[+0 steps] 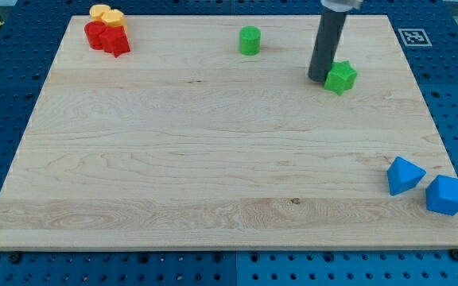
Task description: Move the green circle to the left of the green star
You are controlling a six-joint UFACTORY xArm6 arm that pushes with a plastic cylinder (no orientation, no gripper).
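Two blue blocks (426, 186) sit at lower right of the pale wooden board (213, 159). No fingers: my tip (319, 78) rests just left of the green star (341, 77), upper right. The green circle (250, 40) lies up-left of my tip, apart.

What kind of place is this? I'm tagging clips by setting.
Probably a robotics lab bench: a wooden board lies on a blue perforated table, a fiducial marker sits at the board's corner, and my tip rests just left of the green star.
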